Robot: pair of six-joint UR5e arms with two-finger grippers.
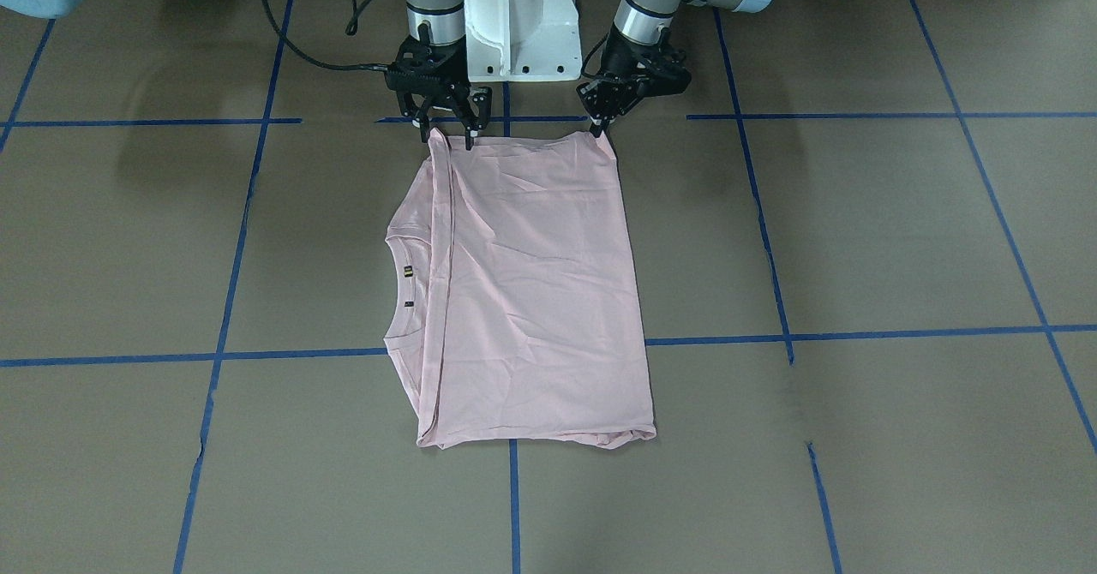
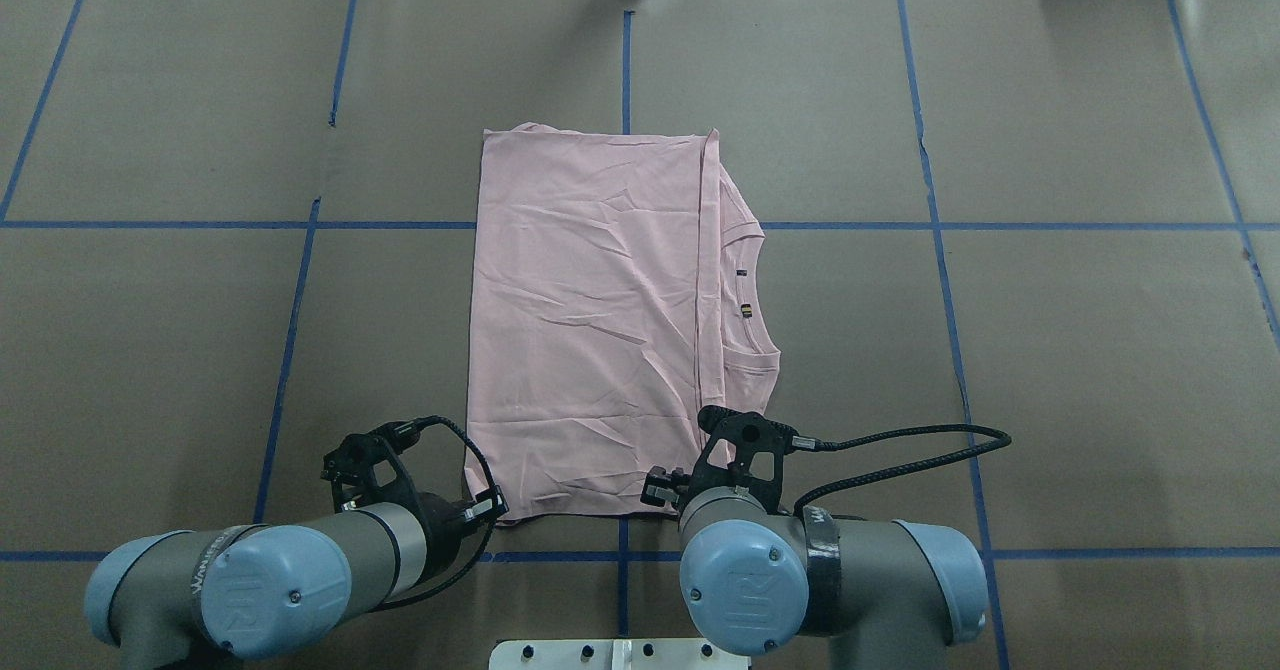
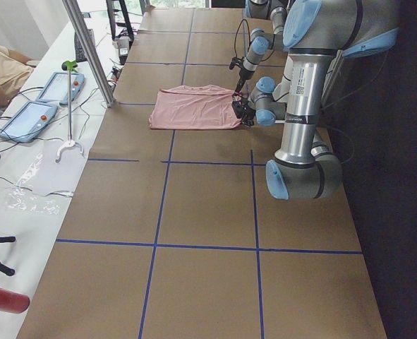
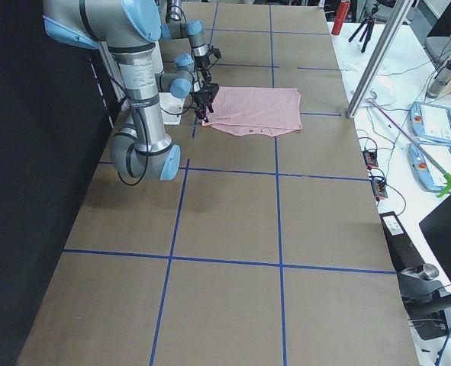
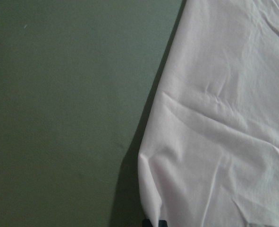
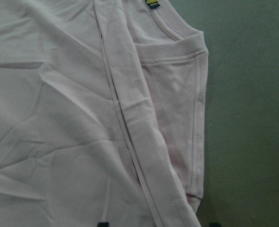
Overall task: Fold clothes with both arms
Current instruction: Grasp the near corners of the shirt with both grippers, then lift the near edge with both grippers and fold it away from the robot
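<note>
— Where do we have the T-shirt (image 1: 531, 283)?

— Flat on the table (image 1: 857, 231), doubled over, its nearest edge just in front of our base (image 1: 521, 17). It is pale pink and creased, with the collar (image 1: 396, 274) peeping from under the top layer. We see no print.

— And our grippers?

— One at each near corner, so that, we judge, the edge can travel across evenly. Our left gripper (image 1: 598, 124) is pinched onto its corner. Our right gripper (image 1: 447, 137) stands wide, astride the hem (image 6: 130, 109), gripping nothing.
</note>
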